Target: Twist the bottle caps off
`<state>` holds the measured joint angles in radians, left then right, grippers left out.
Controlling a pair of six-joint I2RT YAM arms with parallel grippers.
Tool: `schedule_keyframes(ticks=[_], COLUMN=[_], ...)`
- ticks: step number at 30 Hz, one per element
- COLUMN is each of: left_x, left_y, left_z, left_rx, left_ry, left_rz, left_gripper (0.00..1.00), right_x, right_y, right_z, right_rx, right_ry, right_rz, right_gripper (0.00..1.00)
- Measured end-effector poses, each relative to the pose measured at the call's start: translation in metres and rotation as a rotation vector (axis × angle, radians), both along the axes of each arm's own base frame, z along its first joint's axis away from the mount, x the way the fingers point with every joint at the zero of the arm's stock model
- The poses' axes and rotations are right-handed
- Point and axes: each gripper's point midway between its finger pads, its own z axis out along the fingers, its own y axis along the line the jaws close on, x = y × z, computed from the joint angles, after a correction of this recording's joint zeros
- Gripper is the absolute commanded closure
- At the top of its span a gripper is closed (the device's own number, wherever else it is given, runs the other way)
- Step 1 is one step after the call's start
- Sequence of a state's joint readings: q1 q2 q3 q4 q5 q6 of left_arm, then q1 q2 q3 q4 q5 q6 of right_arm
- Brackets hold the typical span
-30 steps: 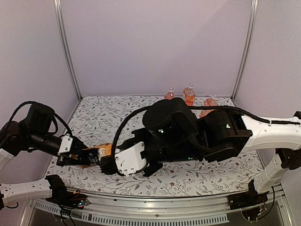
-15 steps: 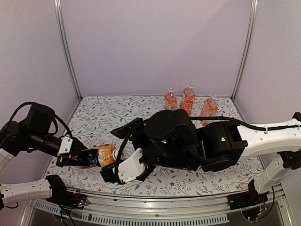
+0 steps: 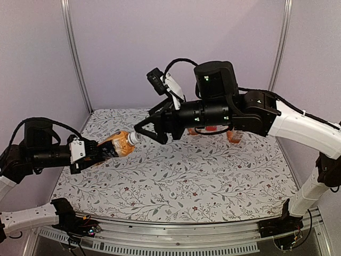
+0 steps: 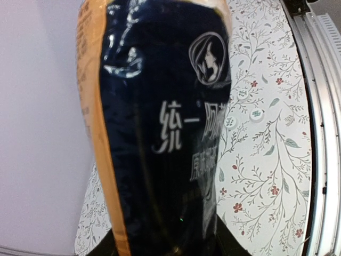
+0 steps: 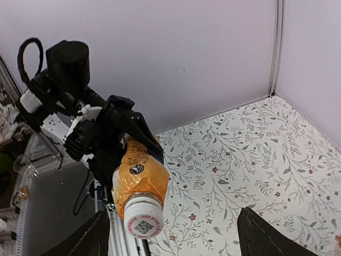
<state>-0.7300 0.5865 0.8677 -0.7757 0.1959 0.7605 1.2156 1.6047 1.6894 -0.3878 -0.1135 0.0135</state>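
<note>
My left gripper (image 3: 95,153) is shut on the body of a bottle (image 3: 114,146) with an orange and dark label, held above the table and tilted up to the right. Its white cap (image 3: 132,138) points at my right gripper (image 3: 149,133). That gripper stands open, its fingertips on either side of the cap and just beyond it, apart from it. In the right wrist view the cap (image 5: 143,221) shows end on, nearer the left finger (image 5: 90,240). The dark label (image 4: 160,133) fills the left wrist view, hiding the left gripper (image 4: 160,246) almost fully.
Orange bottles (image 3: 234,135) stand at the back right of the flowered table (image 3: 186,181), mostly hidden behind my right arm (image 3: 250,109). Metal posts (image 3: 74,53) and pale walls close in the back and sides. A rail (image 3: 176,234) runs along the near edge.
The left gripper has tilted the bottle up. The right gripper has let go of the cap end, opened, and risen back to face the cap.
</note>
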Motion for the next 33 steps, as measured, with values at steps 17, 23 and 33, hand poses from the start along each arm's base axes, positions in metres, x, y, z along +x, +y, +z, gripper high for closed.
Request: schedule_keyframes(ticks=[17, 23, 33], left_x=[0.022, 0.022, 0.020], left_y=[0.003, 0.003, 0.003], left_z=[0.005, 0.004, -0.001], left_rx=[0.033, 0.034, 0.049], left_ry=[-0.081, -0.082, -0.064], left_rz=[0.071, 0.068, 0.064], left_gripper=[0.71, 0.71, 0.73], right_x=[-0.002, -0.001, -0.004], right_y=[0.015, 0.021, 0.022], right_z=[-0.033, -0.025, -0.035], right_rx=[-0.046, -0.033, -0.083], right_ry=[0.580, 0.576, 0.568], right_rz=[-0.086, -0.073, -0.038], right_gripper=[0.57, 0.68, 1.00])
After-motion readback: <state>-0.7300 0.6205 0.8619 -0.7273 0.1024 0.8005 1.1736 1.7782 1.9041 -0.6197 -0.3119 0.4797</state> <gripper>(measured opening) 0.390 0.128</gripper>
